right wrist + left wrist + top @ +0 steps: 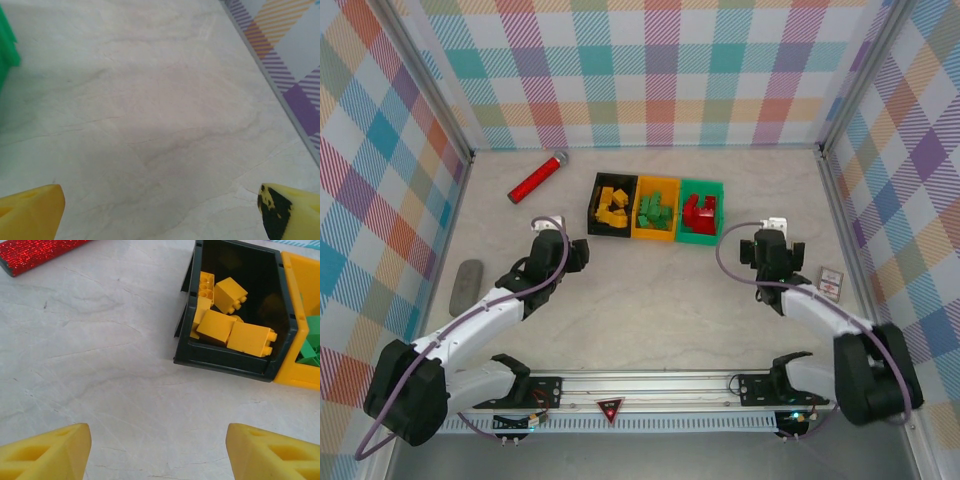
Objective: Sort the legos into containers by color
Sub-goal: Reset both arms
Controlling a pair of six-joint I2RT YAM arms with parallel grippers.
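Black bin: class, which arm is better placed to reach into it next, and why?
Likely the left. The left gripper, open, faces the black bin and its yellow bricks ahead; the right gripper, open, points at table beside the green bin.

- Left arm (480,325): stretched forward and inward from its base, wrist low; left gripper (159,452) jaws apart, empty.
- Right arm (820,315): reaching forward; right gripper (160,212) jaws spread wide, empty.

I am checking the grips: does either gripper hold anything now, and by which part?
Nothing is held. The left gripper and the right gripper are open above the pale marbled table.
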